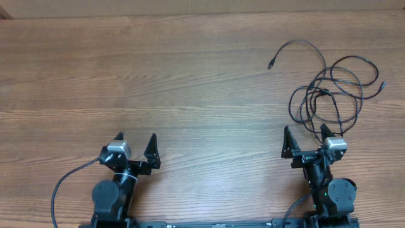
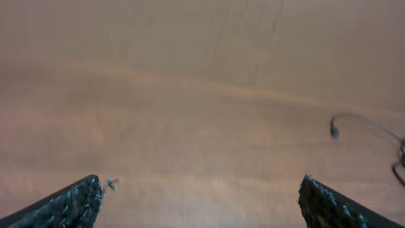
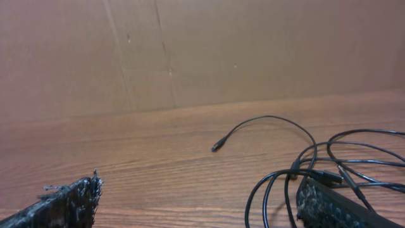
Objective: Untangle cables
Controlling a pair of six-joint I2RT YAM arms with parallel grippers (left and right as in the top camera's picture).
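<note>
Left hand [image 1: 135, 137] and right hand [image 1: 305, 130], both wide apart and empty; one tangle of black cables [image 1: 332, 88].

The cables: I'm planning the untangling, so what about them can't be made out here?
Overhead: the cables are too thin to count or to see which crosses over which.
Right wrist: the tangle runs off the right edge; a finger of the right pincer covers its near part.
Left wrist: blurred; only one plug and its cord, cut off at the right edge.
</note>
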